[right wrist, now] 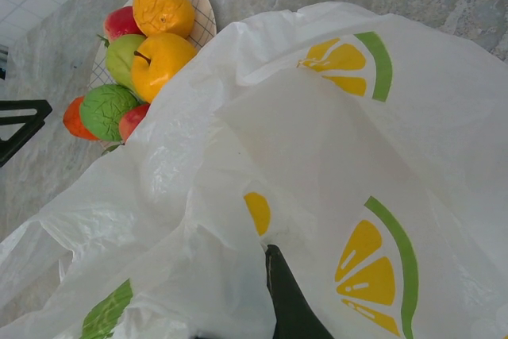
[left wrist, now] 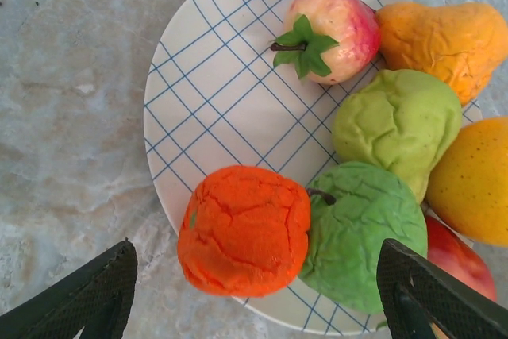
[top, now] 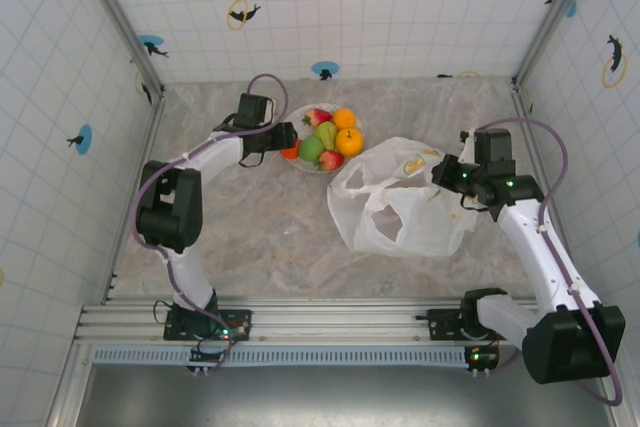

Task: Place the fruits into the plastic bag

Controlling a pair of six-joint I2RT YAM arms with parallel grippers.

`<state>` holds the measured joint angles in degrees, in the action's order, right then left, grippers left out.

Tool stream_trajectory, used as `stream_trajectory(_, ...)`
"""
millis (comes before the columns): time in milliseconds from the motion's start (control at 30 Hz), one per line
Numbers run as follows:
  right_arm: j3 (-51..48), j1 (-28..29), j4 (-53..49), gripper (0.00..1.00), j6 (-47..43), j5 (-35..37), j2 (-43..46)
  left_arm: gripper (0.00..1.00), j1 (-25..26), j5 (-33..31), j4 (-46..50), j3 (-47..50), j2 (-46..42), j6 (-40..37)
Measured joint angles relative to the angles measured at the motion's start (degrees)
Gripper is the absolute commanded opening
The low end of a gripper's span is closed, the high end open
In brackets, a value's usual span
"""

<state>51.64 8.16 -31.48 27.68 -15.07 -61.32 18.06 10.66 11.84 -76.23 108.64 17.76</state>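
Left end effector (top: pixel 280 137): fingers spread wide, hovering over the plate (left wrist: pixel 214 101) edge and flanking the orange fruit (left wrist: pixel 244 232) without touching it; judged lined up for a first pick. All fruits (top: pixel 327 137) sit heaped on the plate, none in the bag (top: pixel 400 202). The bag lies just beside the plate on the marbled grey surface (top: pixel 260 237), its film reaching almost to the plate rim, presumably so that each carry is short. Right end effector (top: pixel 447 172): at the bag's far edge, one dark finger (right wrist: pixel 290 299) showing with film draped against it; its mate is hidden, so I cannot tell whether it is pinching the bag, though its position suggests it is there to hold the mouth up. Materials: fruits are matt, wrinkled and foam-like, rounded and likely yielding to a squeeze; the green apple (left wrist: pixel 361 236) presses against the orange one. The plate is smooth white with a blue grid. The bag is thin, crinkled, translucent film with citrus prints, apt to collapse.
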Motion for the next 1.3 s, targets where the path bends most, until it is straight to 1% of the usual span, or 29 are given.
stream_trajectory(167, 0.00, 0.00, 0.00, 0.00, 0.00, 0.00, 0.00, 0.79, 0.00, 0.00, 1.84, -3.85, 3.69, -1.51)
stream_trajectory(267, -0.02, 0.00, 0.00, 0.00, 0.00, 0.00, 0.00, 0.77, 0.00, -0.02, 2.58, -5.18, 5.20, -2.56)
stream_trajectory(433, 0.00, 0.00, -0.02, 0.00, 0.00, -0.02, 0.00, 0.77, 0.00, -0.02, 4.04, -6.32, 6.95, -3.45)
stream_trajectory(1067, 0.00, 0.00, -0.02, 0.00, -0.02, 0.02, 0.00, 0.76, 0.00, -0.72, 5.79, -8.37, 9.66, -4.52)
stream_trajectory(1300, 0.00, 0.00, 0.00, 0.00, -0.04, 0.02, 0.00, 0.78, 0.00, -1.31, 6.56, -8.48, 10.10, -5.05)
